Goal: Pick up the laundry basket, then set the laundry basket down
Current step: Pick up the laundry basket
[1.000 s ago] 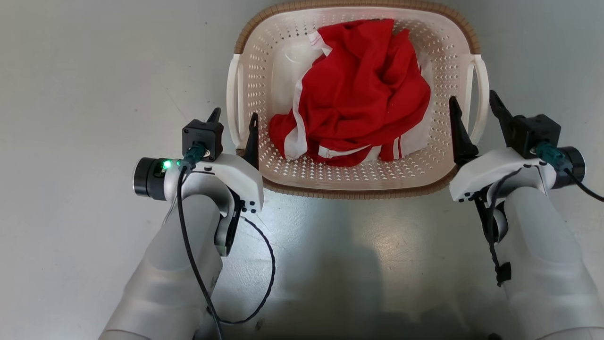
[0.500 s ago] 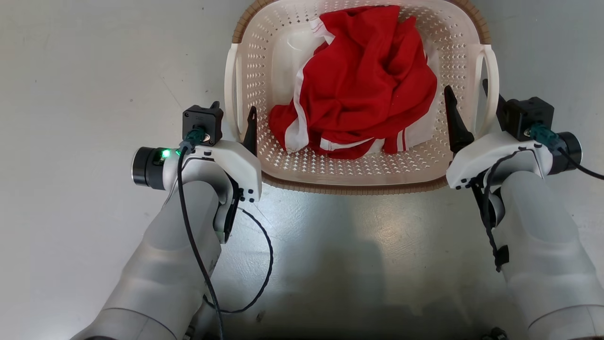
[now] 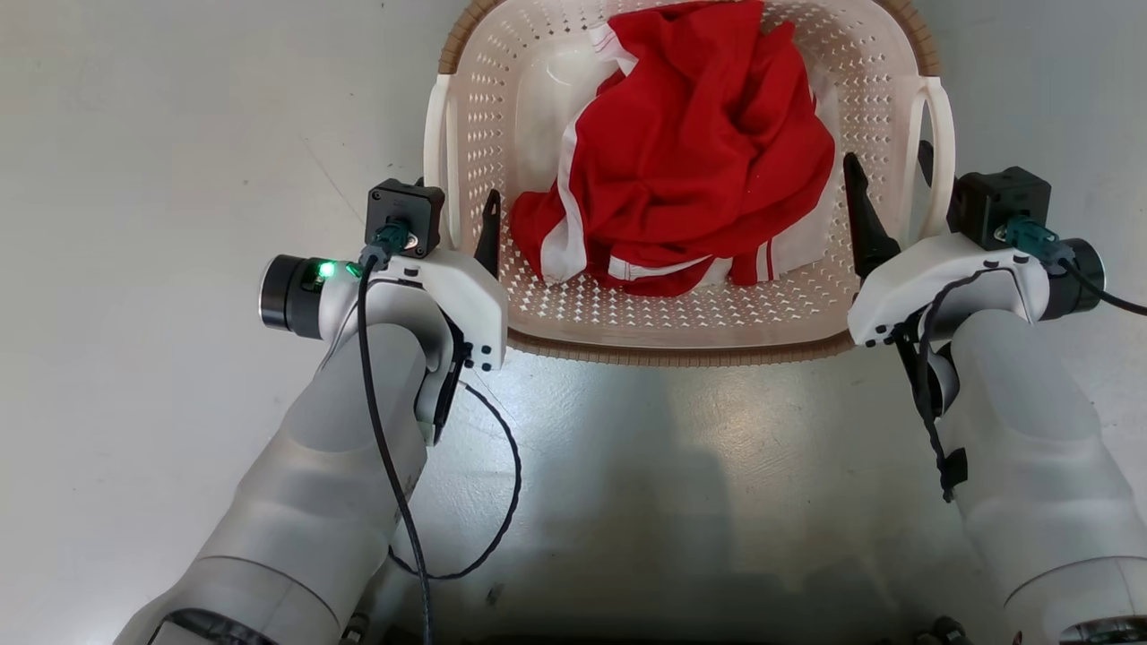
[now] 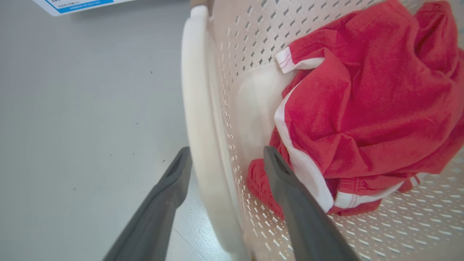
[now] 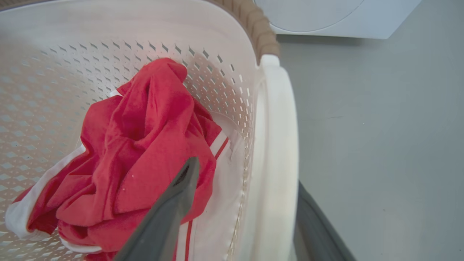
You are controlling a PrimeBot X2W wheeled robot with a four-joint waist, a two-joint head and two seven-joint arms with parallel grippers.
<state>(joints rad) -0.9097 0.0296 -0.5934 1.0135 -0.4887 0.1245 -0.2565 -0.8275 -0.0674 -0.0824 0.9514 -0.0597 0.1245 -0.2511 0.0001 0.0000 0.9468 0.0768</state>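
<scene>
Cream laundry basket (image 3: 627, 315): left pincer (image 3: 455, 190), right pincer (image 3: 889, 157) released, handle between each one's fingers. Clench both together; you lift level.

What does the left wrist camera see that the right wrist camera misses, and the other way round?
Left wrist view: a blue-and-white sheet, and the left claw, open, straddling the left handle. Right wrist view: a white machine, with the right claw open astride the right handle. Both: the perforated laundry basket, the red garment inside, grey floor.
</scene>
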